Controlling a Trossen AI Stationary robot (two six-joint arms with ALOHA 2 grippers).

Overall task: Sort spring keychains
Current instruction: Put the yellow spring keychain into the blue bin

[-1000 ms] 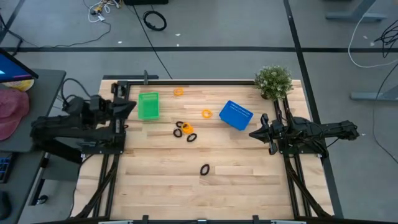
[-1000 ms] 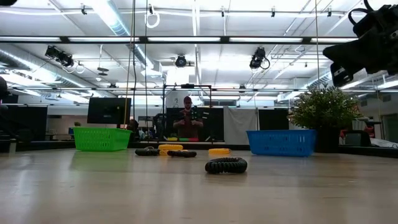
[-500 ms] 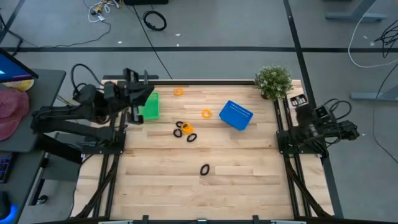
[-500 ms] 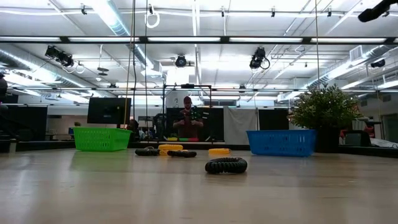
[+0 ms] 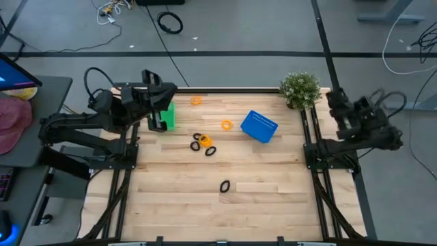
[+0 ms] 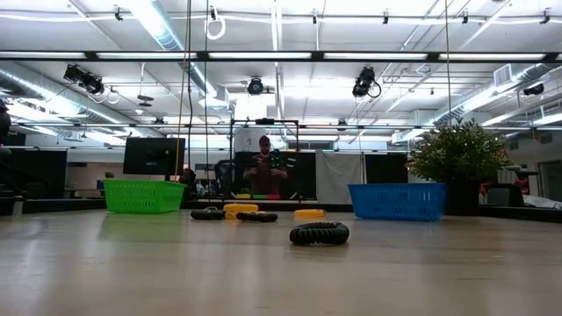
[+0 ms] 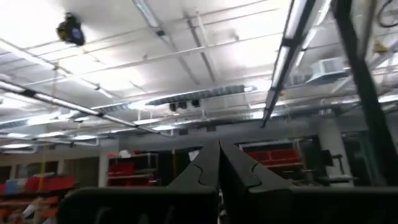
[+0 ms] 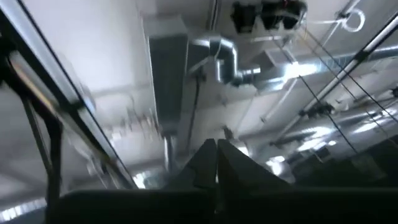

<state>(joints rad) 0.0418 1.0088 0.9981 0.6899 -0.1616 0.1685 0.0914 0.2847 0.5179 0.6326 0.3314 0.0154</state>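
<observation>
High view shows seven spring keychains on the wooden table [image 5: 171, 205]: three orange and four black. One orange keychain [image 5: 196, 101] lies near the far edge, just right of the green basket [image 5: 166, 117]. A second orange one [image 5: 227, 125] sits just left of the blue basket [image 5: 259, 126]. In the middle, a cluster holds three black loops [image 5: 197, 139], [image 5: 210, 151] and one orange loop [image 5: 205, 142], close together, some touching. A lone black keychain [image 5: 224, 186] lies well apart, nearer the front edge. There are two baskets, one green and one blue, and one potted plant [image 5: 300, 89] at the far right corner.

The left gripper [image 5: 162, 89] is raised over the green basket, fingers [image 7: 208, 171] pressed together and holding nothing. The right gripper [image 5: 336, 98] is pulled back beside the table's right edge, near the plant, its fingers [image 8: 214, 158] also closed and empty. Both wrist cameras point up at the ceiling.
</observation>
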